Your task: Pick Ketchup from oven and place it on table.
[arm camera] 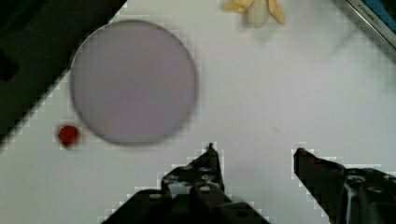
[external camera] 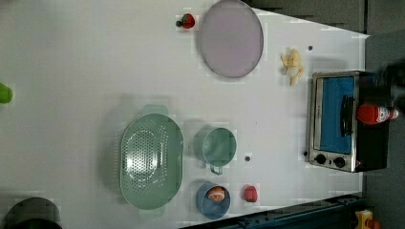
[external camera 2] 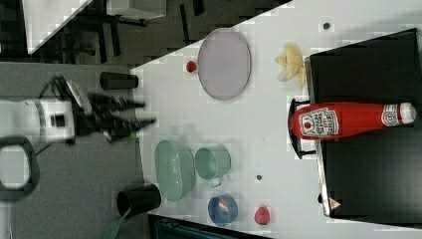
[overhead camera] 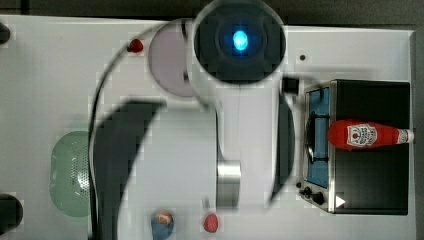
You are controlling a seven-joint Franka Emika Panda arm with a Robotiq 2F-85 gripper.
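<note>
The Ketchup (overhead camera: 367, 135), a red bottle with a white label and cap, lies on its side on the black top of the oven (overhead camera: 372, 175), above its handle. Both show again in the left view, Ketchup (external camera: 375, 114) on oven (external camera: 334, 121), and in the right view, Ketchup (external camera 2: 348, 120) on oven (external camera 2: 368, 174). My gripper (external camera 2: 148, 112) hovers far off at the right view's left, well apart from the bottle. In the wrist view the gripper (arm camera: 255, 149) is open, nothing between its fingers, over bare white table (arm camera: 261, 93) beside a lilac plate (arm camera: 134, 81).
On the table (external camera: 71, 71) are a green colander (external camera: 151, 162), a green cup (external camera: 218, 146), a blue bowl (external camera: 212, 200), a lilac plate (external camera: 231, 38), a yellow toy (external camera: 292, 66) and two small red fruits (external camera: 187, 20) (external camera: 250, 193). My arm (overhead camera: 240, 100) covers the top view's middle.
</note>
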